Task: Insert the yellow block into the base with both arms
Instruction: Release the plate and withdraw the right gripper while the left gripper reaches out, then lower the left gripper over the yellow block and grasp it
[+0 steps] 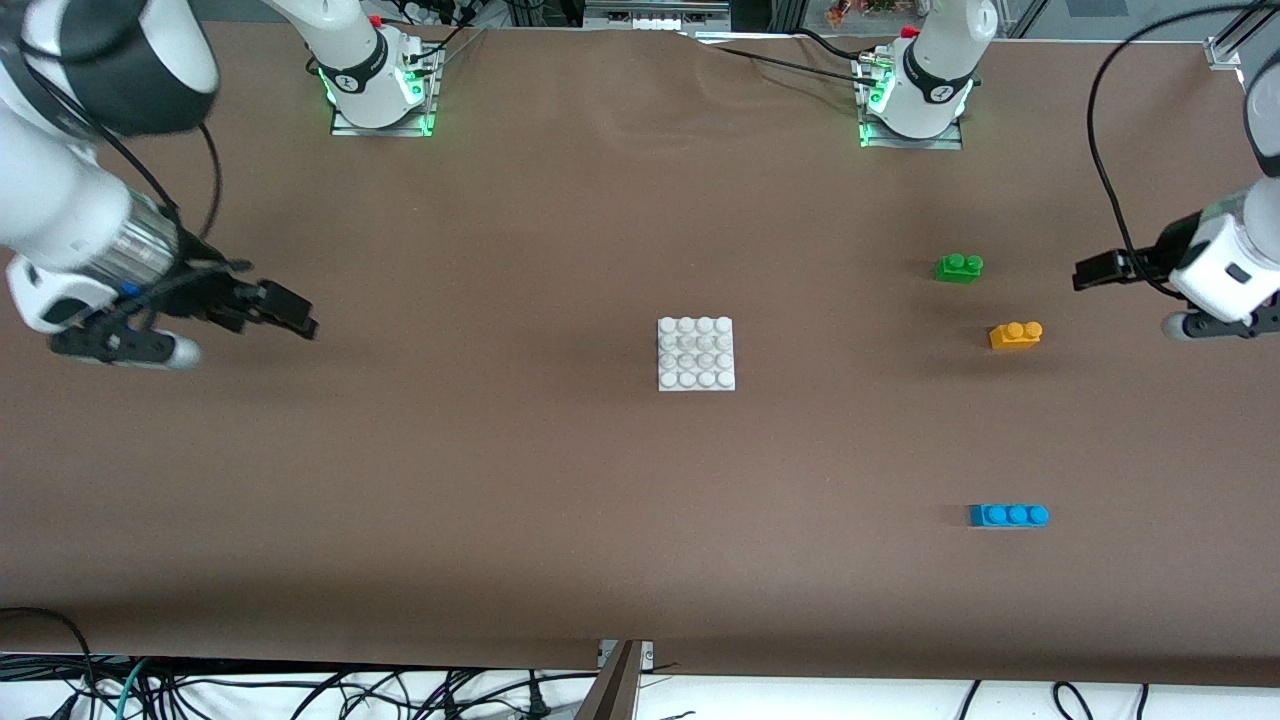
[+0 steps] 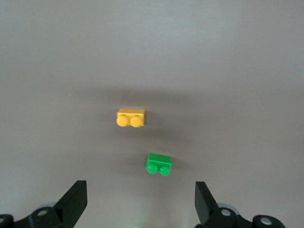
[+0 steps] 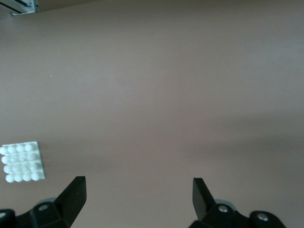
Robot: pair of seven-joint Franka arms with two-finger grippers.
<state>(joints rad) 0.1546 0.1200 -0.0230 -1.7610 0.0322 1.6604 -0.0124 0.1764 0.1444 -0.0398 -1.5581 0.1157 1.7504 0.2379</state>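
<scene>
The yellow block (image 1: 1015,336) lies flat, studs up, near the left arm's end of the surface. The white square base (image 1: 696,353) lies flat mid-surface, well apart.

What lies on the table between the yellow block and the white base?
Nothing: between the yellow block and the base, the front view shows only bare brown table.

Glossy plastic yellow block (image 1: 1015,335), base (image 1: 696,353); table (image 1: 500,480) seemingly matt cloth.
</scene>
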